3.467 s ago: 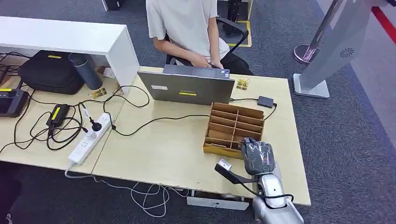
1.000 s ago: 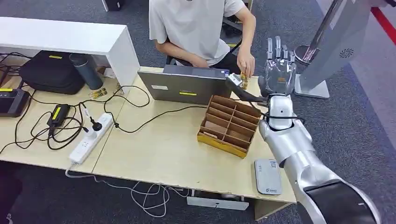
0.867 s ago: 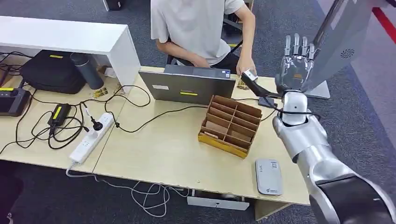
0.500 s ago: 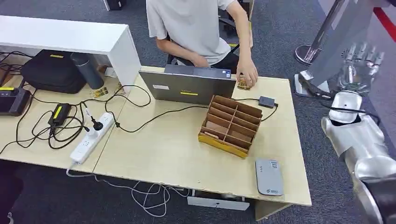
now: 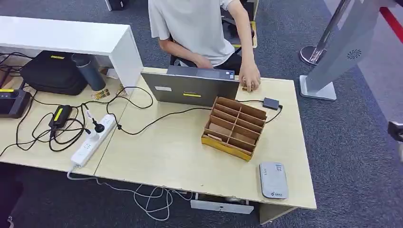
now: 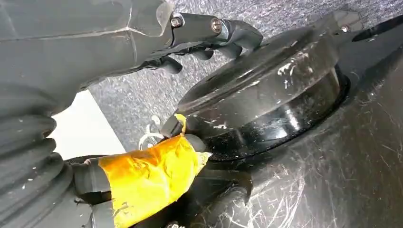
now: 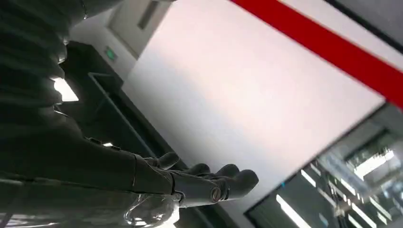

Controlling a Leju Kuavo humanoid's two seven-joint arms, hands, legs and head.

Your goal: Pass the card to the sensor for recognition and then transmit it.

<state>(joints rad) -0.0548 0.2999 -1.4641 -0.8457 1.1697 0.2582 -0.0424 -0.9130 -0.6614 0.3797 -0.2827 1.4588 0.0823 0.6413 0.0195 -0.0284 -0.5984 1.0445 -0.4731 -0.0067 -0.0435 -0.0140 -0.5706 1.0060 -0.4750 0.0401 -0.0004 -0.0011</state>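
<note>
A flat grey sensor [image 5: 273,179] lies near the table's front right corner. I cannot make out a card anywhere. A person sits behind the laptop [image 5: 190,88] with one hand [image 5: 250,78] resting on small yellowish items at the table's far edge. My right hand [image 7: 190,183] is raised off to the right of the table, fingers stretched out together, holding nothing; a dark bit of that arm [image 5: 397,130] shows at the head view's right edge. My left hand [image 6: 209,31] hangs down with nothing in its fingers.
A wooden compartment box [image 5: 234,127] stands at the middle right of the table [image 5: 157,152]. A black adapter [image 5: 270,103] and cable lie behind it. A power strip [image 5: 92,140], cables and a black bag [image 5: 50,73] fill the left. A grey stand [image 5: 332,52] rises on the floor at the right.
My right arm has swung from beside the person's hand at the far edge out past the picture's right side. The person's hand has settled on the table.
</note>
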